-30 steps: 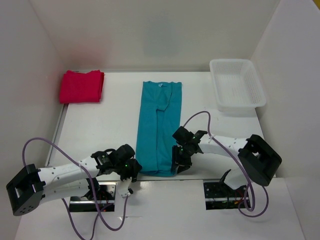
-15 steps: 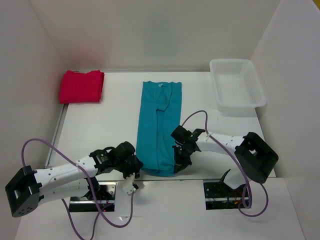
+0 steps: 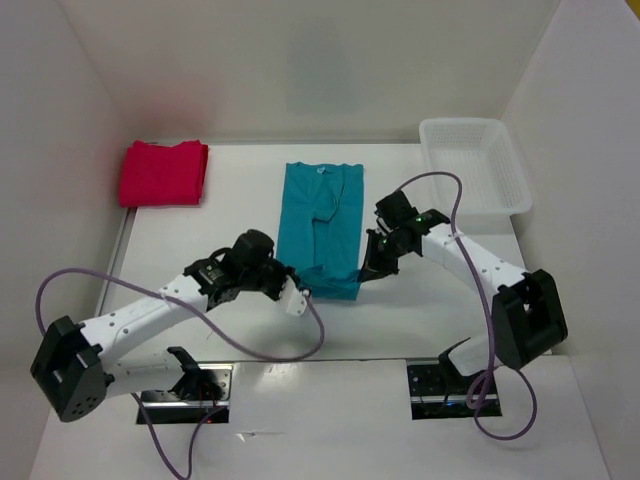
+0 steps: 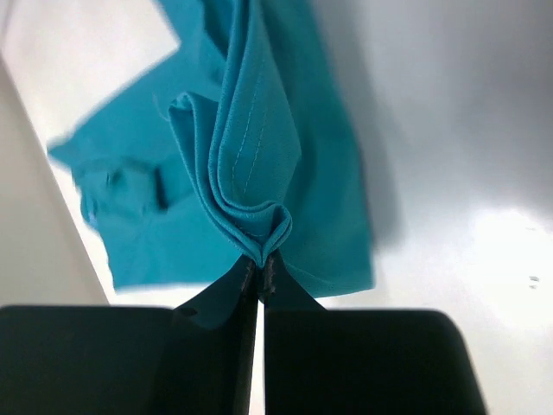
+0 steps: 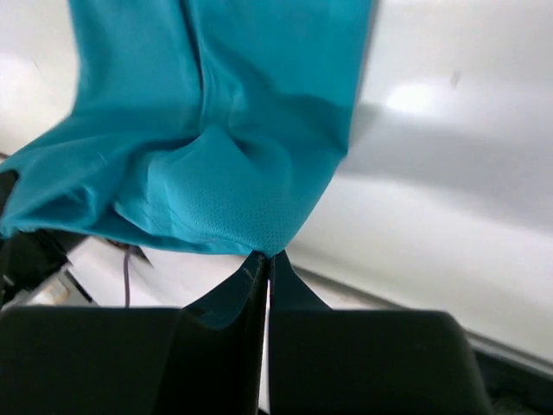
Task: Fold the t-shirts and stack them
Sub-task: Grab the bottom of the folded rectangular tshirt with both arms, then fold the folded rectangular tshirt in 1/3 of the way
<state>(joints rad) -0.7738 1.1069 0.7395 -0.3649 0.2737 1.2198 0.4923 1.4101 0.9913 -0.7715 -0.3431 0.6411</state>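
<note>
Left gripper (image 4: 259, 264) is clenched on a bunched hem corner of the teal t-shirt (image 3: 322, 210). Right gripper (image 5: 266, 258) pinches the opposite corner. The shirt lies mid-way across the table (image 3: 210, 240), its near end raised. It is judged light, limp and prone to sagging, best held at the hem corners with all layers together. Red t-shirt (image 3: 163, 172) sits folded at far left.

The long teal-blue cotton t-shirt (image 3: 322, 215) lies at the centre of the white table (image 3: 200, 240). From it, the folded crimson-pink cotton shirt (image 3: 163, 172) lies at ten o'clock and the white plastic lattice basket (image 3: 473, 180) at two o'clock, both well apart.
</note>
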